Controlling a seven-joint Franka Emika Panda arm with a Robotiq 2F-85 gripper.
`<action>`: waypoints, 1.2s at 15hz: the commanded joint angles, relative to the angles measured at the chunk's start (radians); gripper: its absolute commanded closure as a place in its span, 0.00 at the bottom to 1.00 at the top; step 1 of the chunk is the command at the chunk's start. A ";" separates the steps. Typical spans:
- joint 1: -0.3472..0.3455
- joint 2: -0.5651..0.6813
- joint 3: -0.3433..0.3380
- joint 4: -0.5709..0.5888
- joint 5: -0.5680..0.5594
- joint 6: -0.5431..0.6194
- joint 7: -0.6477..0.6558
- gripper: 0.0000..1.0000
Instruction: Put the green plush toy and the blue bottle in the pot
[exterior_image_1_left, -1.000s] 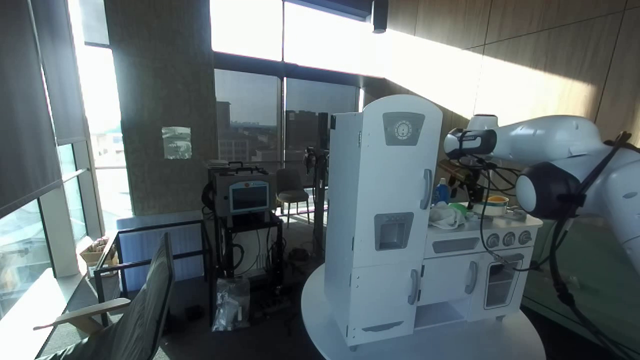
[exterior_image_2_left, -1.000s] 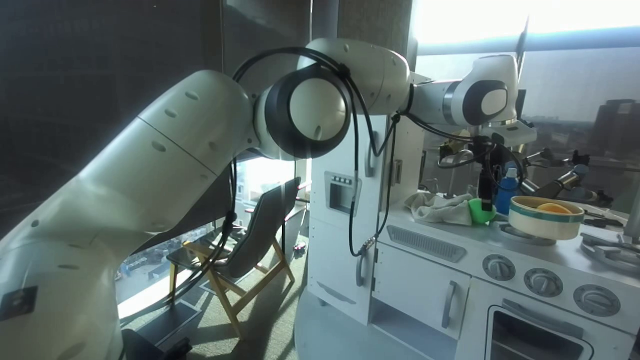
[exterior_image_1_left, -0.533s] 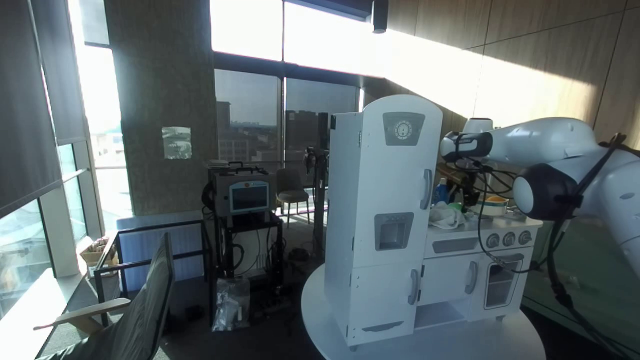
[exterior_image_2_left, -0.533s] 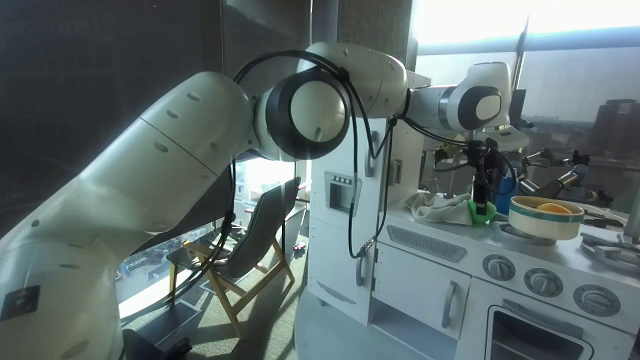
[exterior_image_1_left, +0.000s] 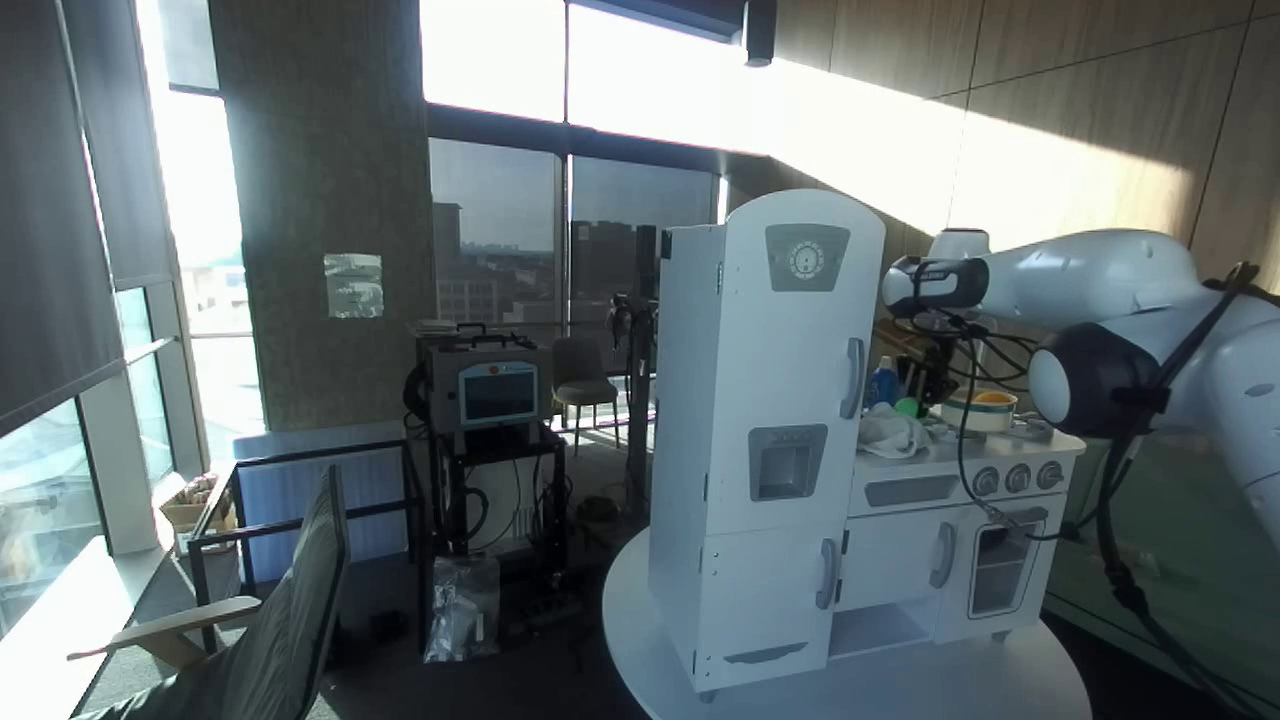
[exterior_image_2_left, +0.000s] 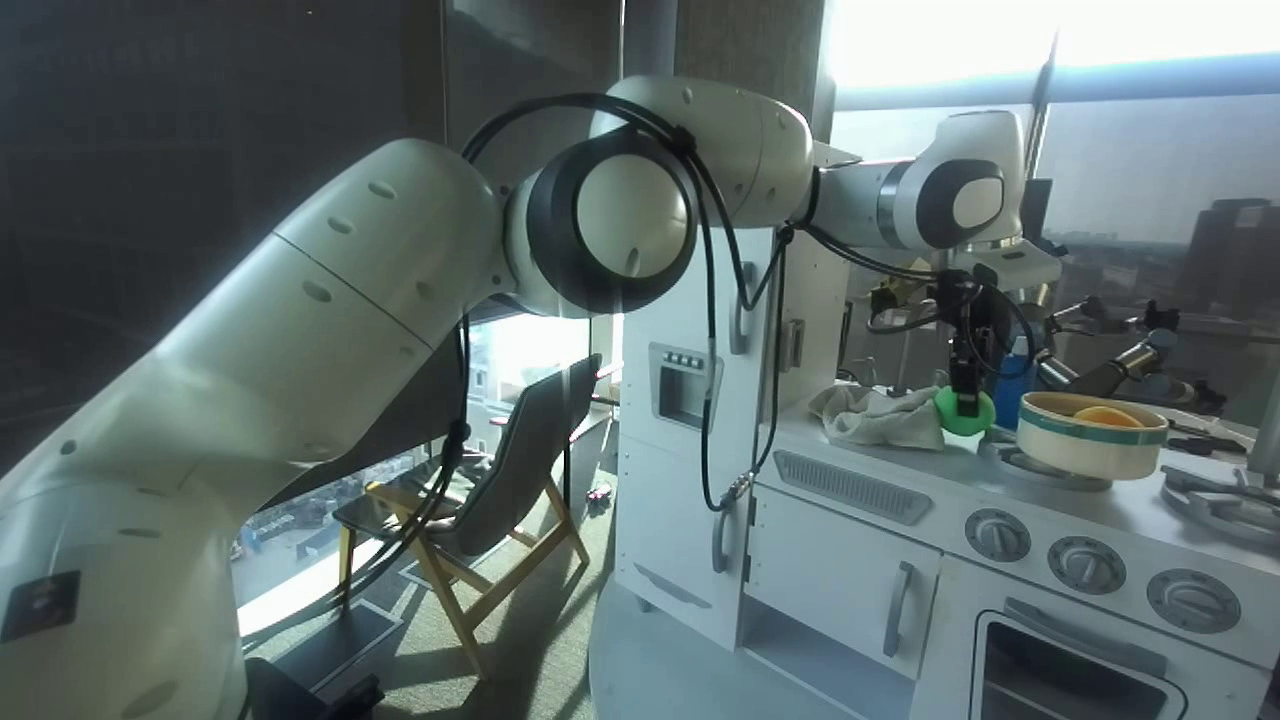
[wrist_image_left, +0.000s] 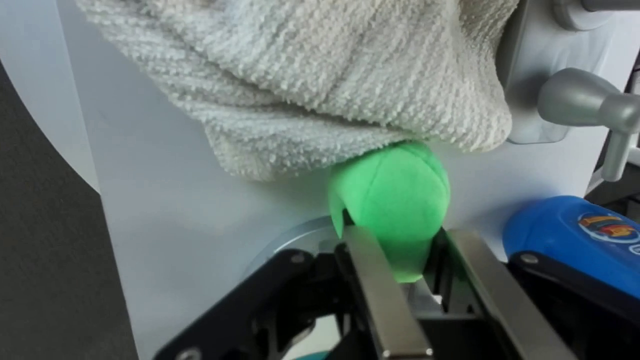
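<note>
Plush toy, light green: located in the hand, just above the counter and near the pot.

Axis: in the wrist view its outline is longest along the line of the fingers; the broad, rounded end points toward the cloth, and the narrow end runs back between the fingers. In both exterior views the visible part appears nearly round.

Hand: directed downward, narrowed onto the toy — one finger on each side.

Cloth: off-white, crumpled, lying on the counter just beside the broad end of the toy. Contact between the two cannot be confirmed.

Blue bottle: upright on the counter, near the toy, long axis vertical, paler top uppermost. In the wrist view the hand covers part of it.

Pot: cream with a teal band, level on a burner — an orange, rounded item shows inside it.

The counter forms part of a white toy kitchen; three control knobs sit on its front, and a tall cabinet stands at one end.
</note>
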 joint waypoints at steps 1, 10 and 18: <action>-0.004 -0.054 -0.010 0.018 0.002 -0.005 0.010 0.89; -0.083 -0.042 -0.049 0.146 0.033 0.018 0.113 0.88; -0.126 0.035 -0.034 0.177 0.086 0.090 0.165 0.88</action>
